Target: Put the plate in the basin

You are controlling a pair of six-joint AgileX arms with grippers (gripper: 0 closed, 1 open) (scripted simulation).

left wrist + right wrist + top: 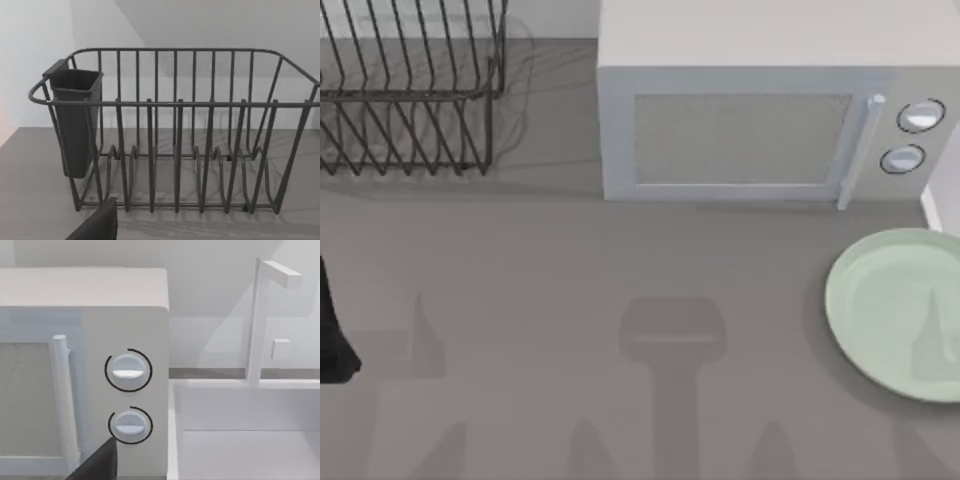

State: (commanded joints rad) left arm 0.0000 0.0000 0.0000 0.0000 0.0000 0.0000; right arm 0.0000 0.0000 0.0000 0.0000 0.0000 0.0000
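Top view, looking straight down on a grey surface (pixel 550 330). A pale mint-green plate (pixel 895 315) lies flat at the right side of the surface, in front of the microwave's right end and apart from it, its right part cut off by the picture's edge. A white microwave (pixel 760 120) stands at the back, its door handle (pixel 860 150) upright beside two round knobs (pixel 918 116). A dark wire dish rack (pixel 410 90) stands at the back left. At the right edge, just behind the plate, a sliver of a white basin (pixel 932 210) shows. A dark piece of the left arm (pixel 332 330) shows at the far left edge, low over the surface, well apart from the plate.

Left wrist view faces the dish rack (pixel 175 130), with a dark cutlery cup (pixel 75 120) hung on one end. A dark tip of the left pincer (pixel 97 225) juts in at the lower edge; I cannot tell how its fingers stand.

Right wrist view faces the microwave's knob panel (pixel 127 370) and the white basin (pixel 250 430) just beside it, with a white tap (pixel 260 320) rising behind. A dark tip of the right pincer (pixel 97 462) shows at the lower edge; I cannot tell its finger state either. No readable writing appears on any item.
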